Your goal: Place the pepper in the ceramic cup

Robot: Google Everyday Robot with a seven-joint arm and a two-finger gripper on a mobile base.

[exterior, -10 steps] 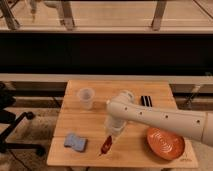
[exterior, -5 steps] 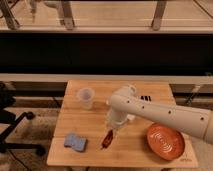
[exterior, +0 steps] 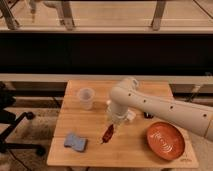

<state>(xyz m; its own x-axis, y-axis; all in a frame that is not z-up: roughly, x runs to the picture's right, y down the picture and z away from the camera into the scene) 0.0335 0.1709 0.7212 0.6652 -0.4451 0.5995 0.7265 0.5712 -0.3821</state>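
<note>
The red pepper [exterior: 107, 134] hangs tilted just above the wooden table [exterior: 90, 122], near its middle front. My gripper [exterior: 111, 125] points down from the white arm and is shut on the pepper's upper end. The ceramic cup [exterior: 86, 98] is a pale tumbler standing upright at the back left of the table, to the left of the gripper and further back, apart from it. The arm hides part of the table behind the gripper.
An orange-red plate [exterior: 165, 140] lies at the front right. A blue sponge [exterior: 75, 141] lies at the front left. A small dark object [exterior: 148, 115] shows behind the arm. An office chair [exterior: 15, 125] stands left of the table.
The gripper has risen and shifted slightly right, carrying the pepper up off the table surface. The cup, sponge and plate have stayed put.
</note>
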